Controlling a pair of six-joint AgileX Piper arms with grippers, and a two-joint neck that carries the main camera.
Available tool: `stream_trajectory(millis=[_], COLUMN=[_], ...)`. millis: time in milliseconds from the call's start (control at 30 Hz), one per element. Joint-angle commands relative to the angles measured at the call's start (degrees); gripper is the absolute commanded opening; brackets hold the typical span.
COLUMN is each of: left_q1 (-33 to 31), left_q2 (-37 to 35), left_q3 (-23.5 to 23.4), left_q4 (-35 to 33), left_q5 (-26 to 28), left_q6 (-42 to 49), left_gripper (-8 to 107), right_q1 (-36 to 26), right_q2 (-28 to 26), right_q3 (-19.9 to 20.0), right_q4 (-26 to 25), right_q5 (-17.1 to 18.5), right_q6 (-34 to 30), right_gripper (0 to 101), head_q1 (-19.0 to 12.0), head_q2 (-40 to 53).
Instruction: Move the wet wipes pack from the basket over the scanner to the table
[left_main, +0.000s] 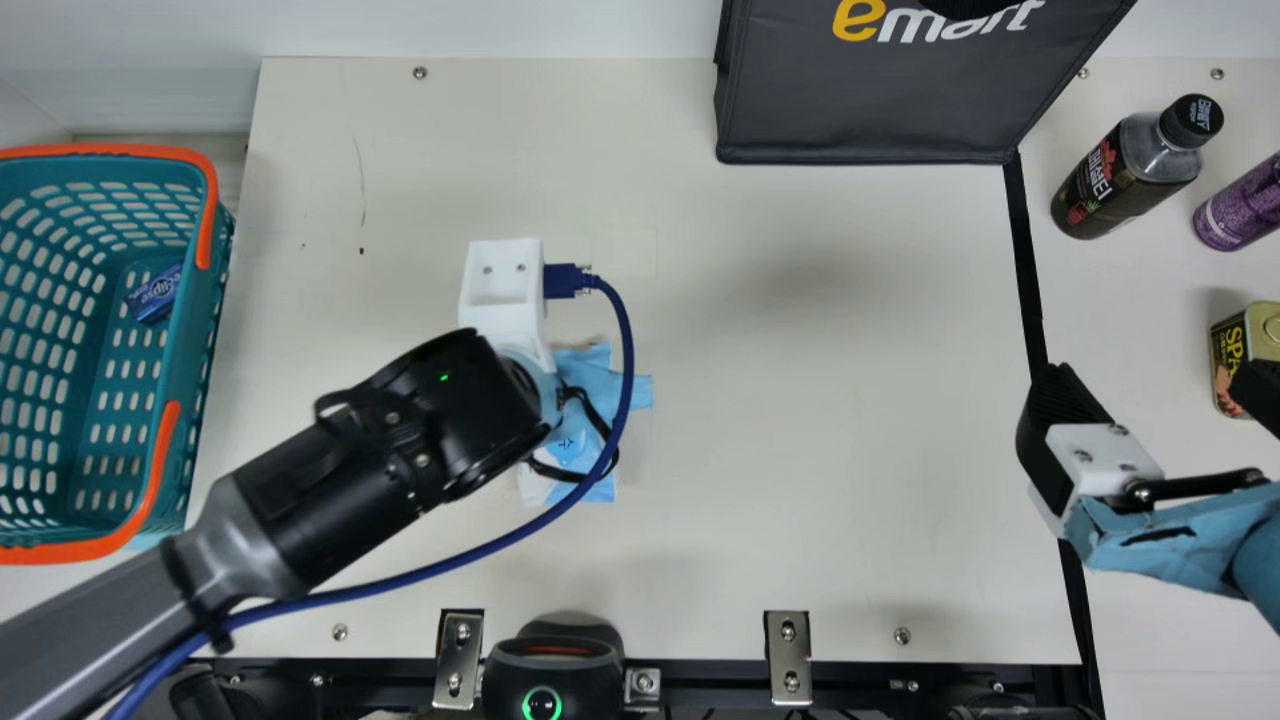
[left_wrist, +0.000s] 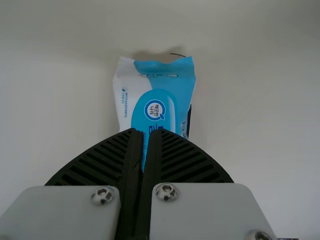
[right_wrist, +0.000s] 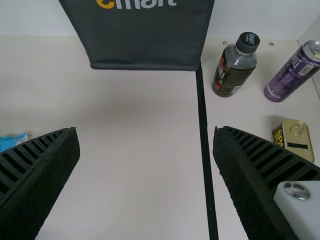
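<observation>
The jaws of the left gripper (left_main: 540, 385), left of centre in the main view, are standing nearly together, a thin slit showing between their tips in the left wrist view; whether they are pinching anything, I cannot tell. The right gripper (left_main: 1155, 372), at the right edge, is holding its jaws wide apart, with nothing between them.

Nearest, at the bottom centre, the black scanner (left_main: 553, 655) is showing a glowing green ring. Farther up, the wet wipes pack (left_main: 585, 440) is lying under the left gripper, partly hidden by it, over the cream table (left_main: 850, 450). Its wrapper is showing white and light blue, with a round emblem and small dark print.

At the left edge, the teal basket (left_main: 196, 330) with its orange handles (left_main: 157, 470) is holding a small blue packet (left_main: 155, 295) that is bearing pale lettering.

At the right edge, beyond the right gripper, a gold and black tin (left_main: 1262, 325) is carrying yellow capitals. Higher up, a dark drink bottle (left_main: 1110, 180) with a black cap is wearing a red and white printed label, and a purple can (left_main: 1240, 205) is standing near it. Farthest, at the upper right of centre, a dark grey bag (left_main: 860, 110) is displaying large yellow and white letters.
</observation>
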Motion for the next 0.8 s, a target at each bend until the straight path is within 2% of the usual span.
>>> stream_trajectory(millis=[0, 767], left_q1=[0.2, 2.8], left_q2=[1.3, 9.4], left_q3=[-0.3, 0.9], left_q4=[-0.7, -7.4], left_q5=[0.0, -3.3], left_q6=[0.0, 3.6], left_gripper=[-8, -8], right_q1=[0.0, 0.0], right_q2=[0.0, 0.0], right_q3=[0.0, 0.0], right_q4=[0.0, 0.0], right_q5=[0.0, 0.0], right_q6=[0.0, 0.0], right_gripper=[95, 95], head_q1=[-1.7, -1.7], head_q2=[0.0, 0.0])
